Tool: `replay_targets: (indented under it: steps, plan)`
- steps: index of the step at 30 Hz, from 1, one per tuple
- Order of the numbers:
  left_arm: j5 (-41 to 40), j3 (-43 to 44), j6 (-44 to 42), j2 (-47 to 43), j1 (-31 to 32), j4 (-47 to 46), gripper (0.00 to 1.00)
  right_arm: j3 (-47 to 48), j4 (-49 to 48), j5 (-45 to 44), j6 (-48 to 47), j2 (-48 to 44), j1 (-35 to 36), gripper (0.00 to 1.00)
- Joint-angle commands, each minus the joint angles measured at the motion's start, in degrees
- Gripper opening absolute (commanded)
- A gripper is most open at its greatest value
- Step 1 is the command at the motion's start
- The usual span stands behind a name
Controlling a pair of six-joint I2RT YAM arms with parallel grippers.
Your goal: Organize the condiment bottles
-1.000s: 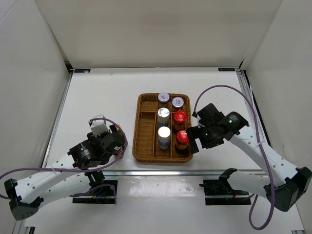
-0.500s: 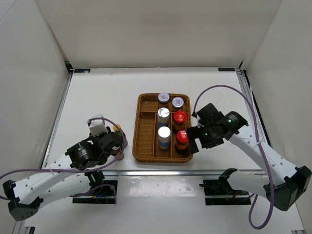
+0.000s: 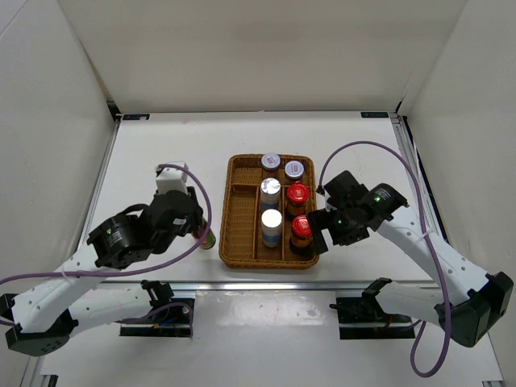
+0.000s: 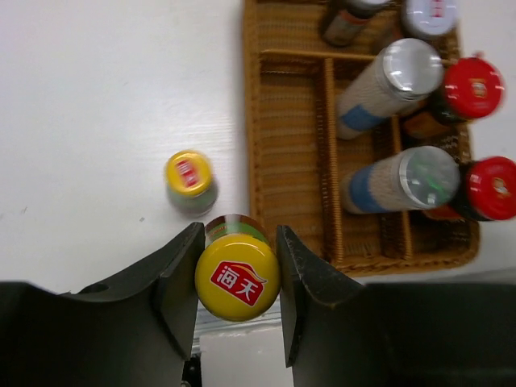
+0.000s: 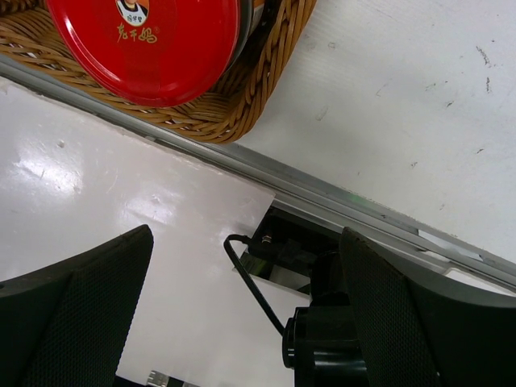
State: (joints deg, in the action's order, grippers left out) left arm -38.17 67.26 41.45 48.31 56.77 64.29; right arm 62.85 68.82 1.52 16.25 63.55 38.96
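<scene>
My left gripper (image 4: 238, 242) is shut on a yellow-capped bottle (image 4: 237, 278), its jaws pressed against both sides of the cap. In the top view that bottle (image 3: 208, 240) hangs tilted beside the front left corner of the wicker tray (image 3: 242, 256). A second yellow-capped bottle (image 4: 189, 179) stands on the table left of the tray. Inside the tray are two grey-lidded jars (image 3: 272, 161), two silver-topped tall bottles (image 3: 272, 218) and two red-capped bottles (image 3: 302, 226). My right gripper (image 5: 246, 322) is open and empty, just past the tray's front right corner, next to a red cap (image 5: 153, 40).
The tray's left compartments (image 4: 290, 161) hold nothing. A metal rail (image 3: 266, 284) runs along the table's near edge. White walls enclose the table on the left, right and back.
My left gripper has shut on the yellow-capped bottle, and the arm has risen and carried it right, towards the tray. The right arm has not moved.
</scene>
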Motion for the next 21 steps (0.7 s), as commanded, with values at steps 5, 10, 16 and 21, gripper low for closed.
replay_targets:
  steps: [5,10,16,21]
  plan:
    - [10.7,9.8,-16.8,8.1,0.0,-15.7,0.11,-0.2,-0.7,0.3,-0.4,0.4,-0.1,1.00]
    - [6.7,13.0,-23.4,15.4,0.0,-26.6,0.11,-0.2,-0.7,0.3,-0.4,0.4,-0.1,1.00]
    - [6.5,6.3,-28.2,20.4,-6.0,-43.8,0.11,-0.2,-0.7,0.3,-0.4,-0.1,-0.1,1.00]
    - [10.0,3.2,-27.6,23.7,-10.5,-50.1,0.11,-0.2,-0.7,-0.2,0.1,-0.6,-0.1,1.00]
